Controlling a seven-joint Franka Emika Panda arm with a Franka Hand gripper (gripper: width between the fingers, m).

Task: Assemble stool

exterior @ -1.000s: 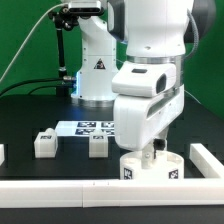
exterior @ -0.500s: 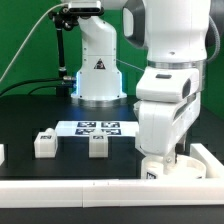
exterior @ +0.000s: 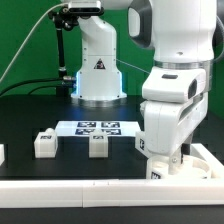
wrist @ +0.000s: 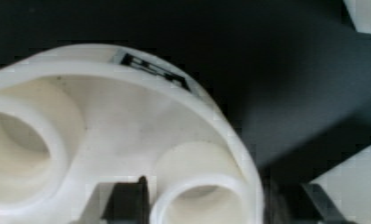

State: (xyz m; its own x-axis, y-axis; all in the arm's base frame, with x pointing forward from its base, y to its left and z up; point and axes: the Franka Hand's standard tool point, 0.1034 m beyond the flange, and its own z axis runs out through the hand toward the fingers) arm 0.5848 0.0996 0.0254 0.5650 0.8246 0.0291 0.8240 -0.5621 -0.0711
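The white round stool seat lies low on the black table at the exterior view's right, partly hidden behind my gripper. In the wrist view the seat fills most of the left of the frame, with round sockets and a square tag on its side. My gripper is opening at the seat's rim beside one socket, with a dark finger on each side. Two small white legs with tags stand on the table to the exterior view's left of the seat.
The marker board lies behind the legs, in front of the robot base. A long white border bar runs along the front, and another stands close to the seat on the exterior view's right.
My gripper has moved to the exterior view's right with the seat in it, sliding the seat toward the corner of the border bars. The legs have not moved.
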